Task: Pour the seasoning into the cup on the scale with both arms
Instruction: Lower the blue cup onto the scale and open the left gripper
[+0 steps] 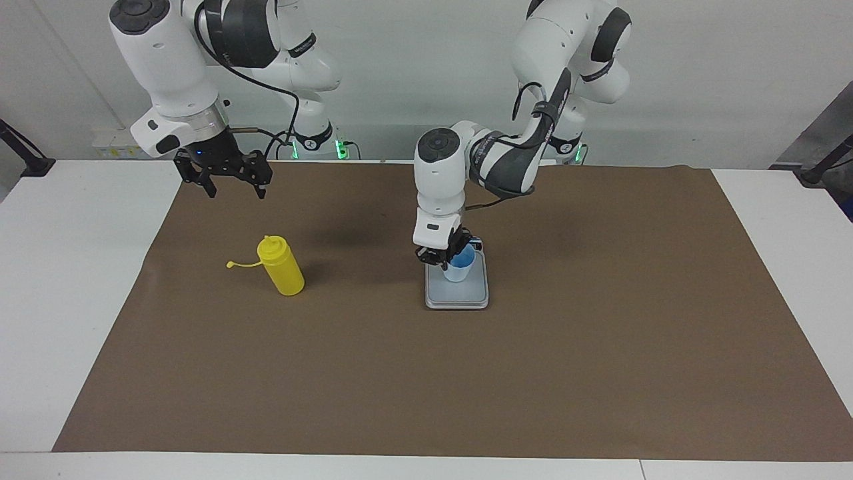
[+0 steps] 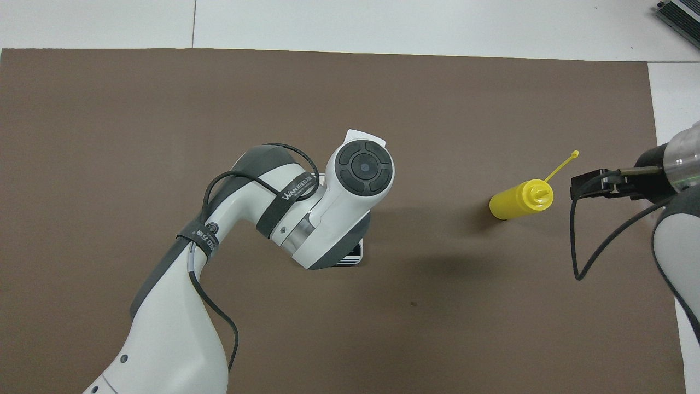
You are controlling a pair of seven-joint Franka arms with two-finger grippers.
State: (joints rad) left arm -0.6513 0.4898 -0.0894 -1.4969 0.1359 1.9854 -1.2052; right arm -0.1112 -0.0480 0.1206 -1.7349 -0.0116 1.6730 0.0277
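The yellow seasoning bottle [image 1: 283,268] [image 2: 518,201] stands on the brown mat toward the right arm's end, its cap strap sticking out sideways. My right gripper [image 1: 236,192] [image 2: 585,184] hangs open in the air over the mat, beside the bottle and apart from it. A light-blue cup [image 1: 459,265] is pinched at its rim by my left gripper [image 1: 445,254], which is shut on it. The cup's base is down at the grey plate of the scale [image 1: 457,295]. In the overhead view the left arm hides the cup and shows only the scale's display end [image 2: 350,257].
A brown mat [image 1: 600,347] covers most of the white table [image 1: 66,300]. Nothing else stands on the mat. The left arm's elbow and forearm stretch over the mat's robot-side half, above the scale.
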